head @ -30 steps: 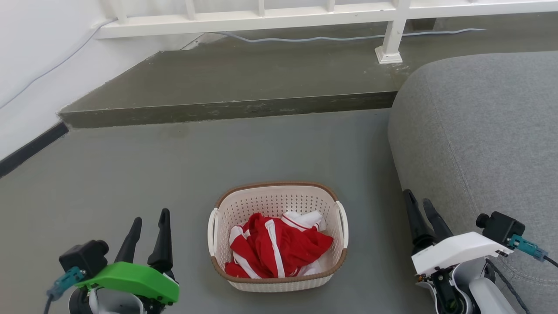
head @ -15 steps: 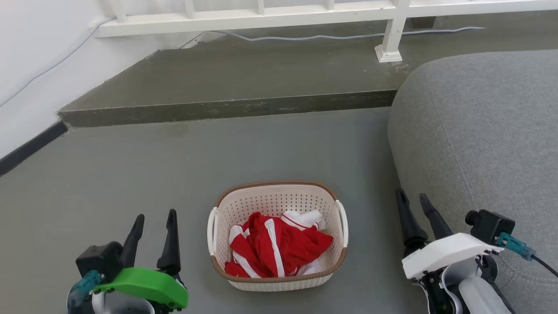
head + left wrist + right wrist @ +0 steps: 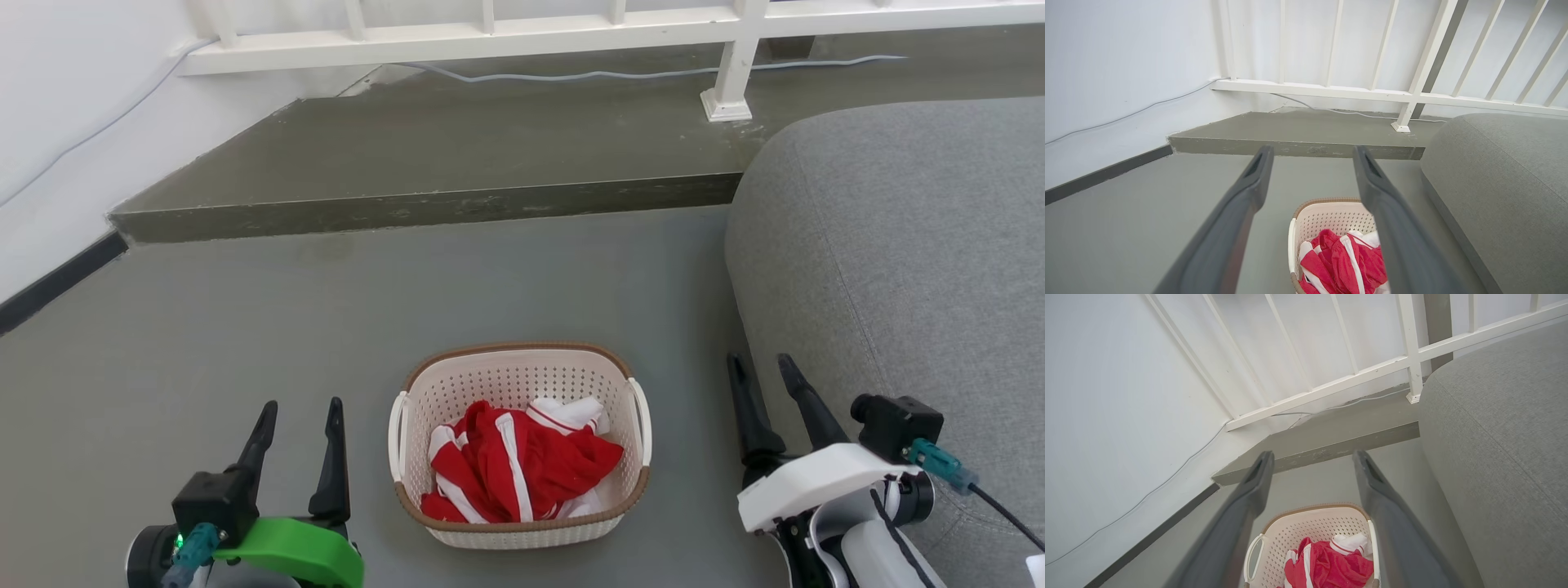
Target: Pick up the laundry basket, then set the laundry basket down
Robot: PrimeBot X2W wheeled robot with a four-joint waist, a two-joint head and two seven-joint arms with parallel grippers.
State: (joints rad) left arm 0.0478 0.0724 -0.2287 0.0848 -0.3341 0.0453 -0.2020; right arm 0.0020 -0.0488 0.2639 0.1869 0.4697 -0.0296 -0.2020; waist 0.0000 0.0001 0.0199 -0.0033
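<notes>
The laundry basket [image 3: 514, 380] has not moved at lower centre, long axis running left-right. The left gripper [image 3: 302, 404] and right gripper [image 3: 760, 359], fingers spread, came nearer to it.

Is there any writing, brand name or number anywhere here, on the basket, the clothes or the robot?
None: no readable words, labels or numbers on the laundry basket, the red-and-white garment in it, the left gripper, the right gripper or the gray sofa.
</notes>
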